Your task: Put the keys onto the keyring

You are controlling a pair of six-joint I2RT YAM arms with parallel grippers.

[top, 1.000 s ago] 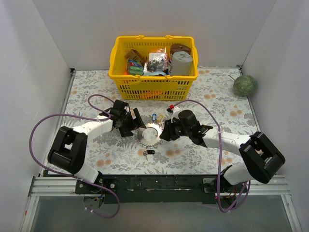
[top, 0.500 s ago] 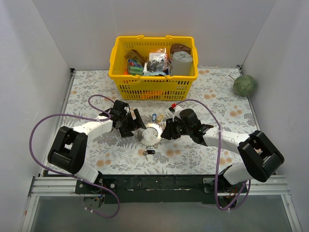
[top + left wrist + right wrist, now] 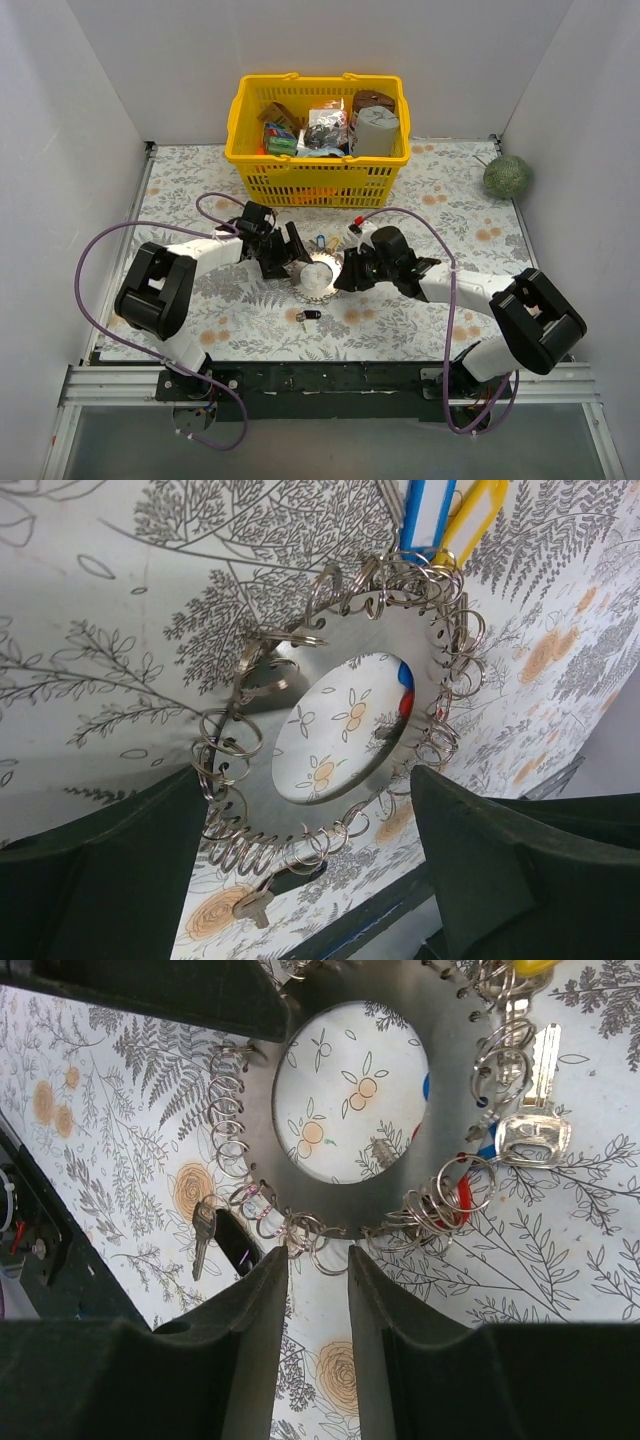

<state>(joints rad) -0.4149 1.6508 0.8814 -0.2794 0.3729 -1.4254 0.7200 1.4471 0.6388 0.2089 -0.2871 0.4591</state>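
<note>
The keyring [image 3: 318, 277] is a flat metal disc with a hole and many small split rings round its rim, lying on the floral table. It fills the left wrist view [image 3: 340, 730] and the right wrist view [image 3: 350, 1210]. My left gripper [image 3: 291, 254] is open wide, its fingers [image 3: 110, 860] either side of the disc's near rim. My right gripper [image 3: 349, 272] is open by a narrow gap, its fingertips [image 3: 262, 1290] at the rim's small rings. A black-headed key [image 3: 308, 316] lies loose beside the disc [image 3: 204, 1237]. Blue [image 3: 425, 510] and yellow [image 3: 472, 515] tags hang on the ring.
A yellow basket [image 3: 318, 172] full of items stands behind the grippers. A green ball [image 3: 507, 176] lies at the far right. A silver key [image 3: 535, 1125] and a red piece [image 3: 462, 1198] sit at the disc's rim. White walls enclose the table.
My left gripper has moved right, up against the keyring, and its arm has swung inward. The keyring has shifted slightly. The right gripper has barely moved.
</note>
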